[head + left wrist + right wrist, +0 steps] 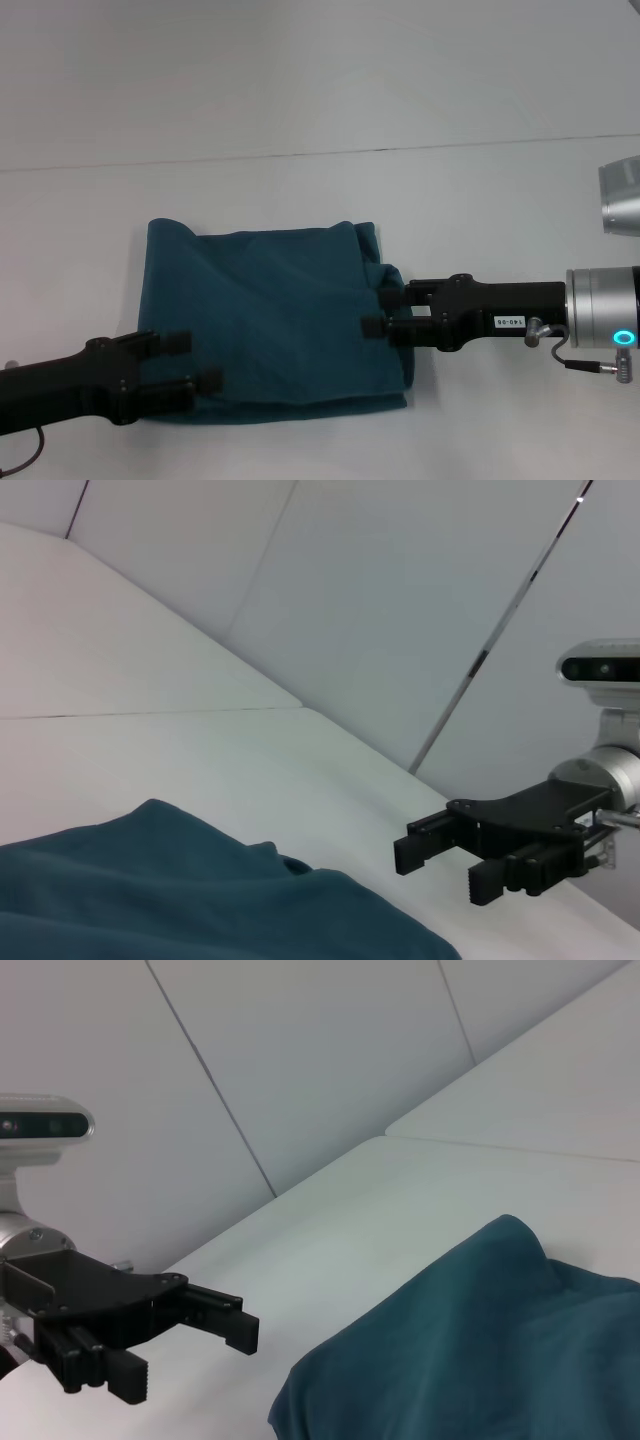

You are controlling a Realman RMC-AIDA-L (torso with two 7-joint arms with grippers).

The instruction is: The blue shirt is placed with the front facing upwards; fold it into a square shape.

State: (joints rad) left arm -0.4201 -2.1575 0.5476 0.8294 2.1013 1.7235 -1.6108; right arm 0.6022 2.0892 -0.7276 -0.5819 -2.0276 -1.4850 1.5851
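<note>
The blue shirt (270, 310) lies folded into a rough square on the white table, plain teal side up, with no print showing. Its right edge is bunched and uneven. My left gripper (203, 360) is open and empty over the shirt's lower left part. My right gripper (375, 311) is open and empty at the shirt's right edge. The left wrist view shows the shirt (150, 890) and the right gripper (440, 865) open above the table. The right wrist view shows the shirt (480, 1340) and the left gripper (190, 1345) open.
The white table (300, 100) spreads around the shirt, with a thin seam line across it behind the shirt. A silver-grey part (620, 195) shows at the right edge, above my right arm.
</note>
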